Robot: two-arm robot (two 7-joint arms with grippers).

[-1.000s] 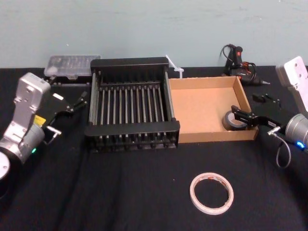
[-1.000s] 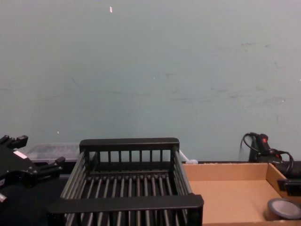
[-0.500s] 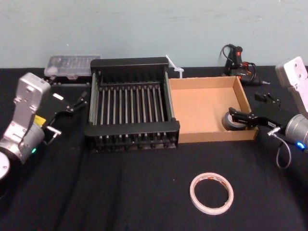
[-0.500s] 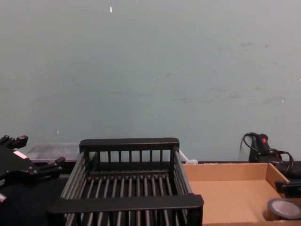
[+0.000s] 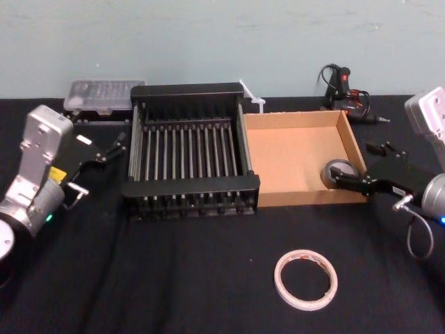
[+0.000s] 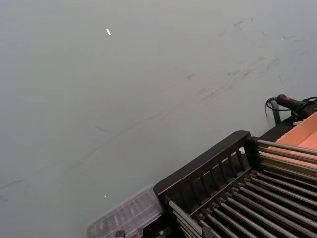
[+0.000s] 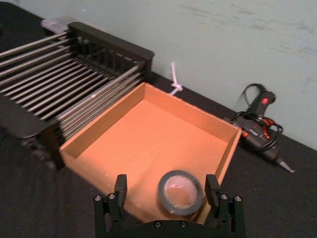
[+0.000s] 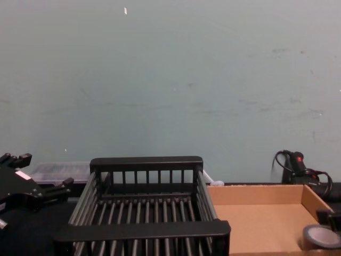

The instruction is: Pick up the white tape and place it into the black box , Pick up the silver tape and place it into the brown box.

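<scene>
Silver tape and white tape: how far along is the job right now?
Done: the silver tape lies in the brown box, near right corner. In hand: nothing; the right pincer stands open by that roll, the left pincer parked open left of the black box. Left: the white tape lies on the cloth in front of the boxes, not yet in the black box.

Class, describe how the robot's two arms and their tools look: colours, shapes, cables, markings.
Both arms: pale grey boxy links, silver cylindrical wrists, black two-fingered tools. The left tool carries a white label and yellow mark, with a green wrist light. The right tool has a looped grey cable and blue light at its wrist.
</scene>
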